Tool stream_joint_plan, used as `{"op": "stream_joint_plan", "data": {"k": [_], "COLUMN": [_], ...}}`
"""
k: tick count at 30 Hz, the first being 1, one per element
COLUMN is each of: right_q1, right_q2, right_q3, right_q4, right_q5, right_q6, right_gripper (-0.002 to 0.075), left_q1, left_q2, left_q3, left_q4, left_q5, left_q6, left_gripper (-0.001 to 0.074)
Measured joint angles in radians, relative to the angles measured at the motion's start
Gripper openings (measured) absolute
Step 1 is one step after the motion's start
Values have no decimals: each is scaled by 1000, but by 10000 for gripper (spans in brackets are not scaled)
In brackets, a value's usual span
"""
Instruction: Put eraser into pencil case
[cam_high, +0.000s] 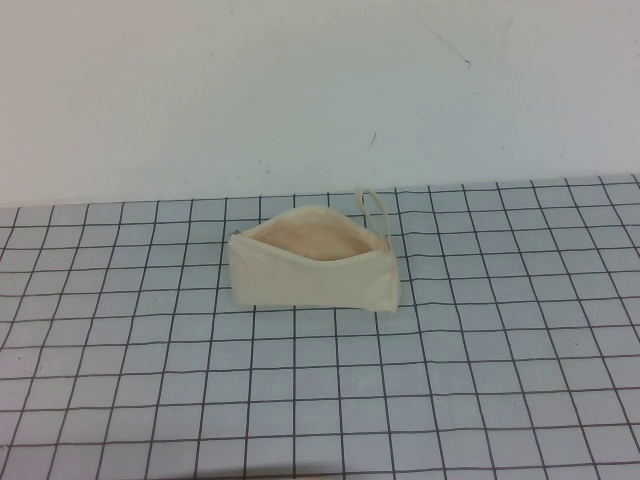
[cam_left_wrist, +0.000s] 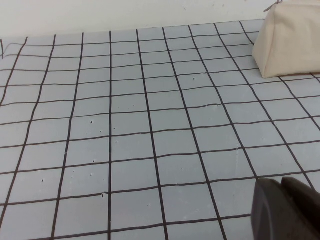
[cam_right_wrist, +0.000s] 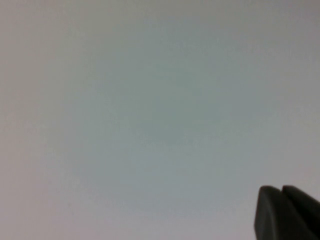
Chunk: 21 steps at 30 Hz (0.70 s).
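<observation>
Left gripper (cam_left_wrist: 287, 210) low right in its wrist view, right gripper (cam_right_wrist: 285, 215) likewise — finger state unclear; case (cam_high: 313, 270) mid-frame, unzipped.

Only the pencil case (cam_high: 312, 268) stands on the gridded table (cam_high: 480, 380), mouth open upward.

Both claws (cam_left_wrist: 285, 210) (cam_right_wrist: 286, 214) edge-cropped; eraser unseen.

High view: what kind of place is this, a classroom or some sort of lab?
Probably a robot test bench: a grid-lined table, a bare white wall, one open pencil case. Left gripper and right gripper appear only in wrist views.
</observation>
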Motion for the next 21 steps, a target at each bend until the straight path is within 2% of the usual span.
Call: {"op": "stream_joint_plan", "data": {"k": [7,13,15,21], "right_q1": [0,0,0,0], "right_q2": [-6,-6,-4,-4], "right_q3": [2,7,8,9], "right_q4": [0,-11,-47,-135], "right_q5": [135,532,613,706], "right_q6": [26,26,26,50], "right_gripper": [-1,-1,-1,-1], "left_q1": [0,0,0,0], "left_q2": [0,0,0,0], "left_q3": [0,0,0,0], "left_q4": [0,0,0,0], "left_q5": [0,0,0,0], "left_q6": [0,0,0,0], "left_gripper": [-2,-2,-2,-2]}}
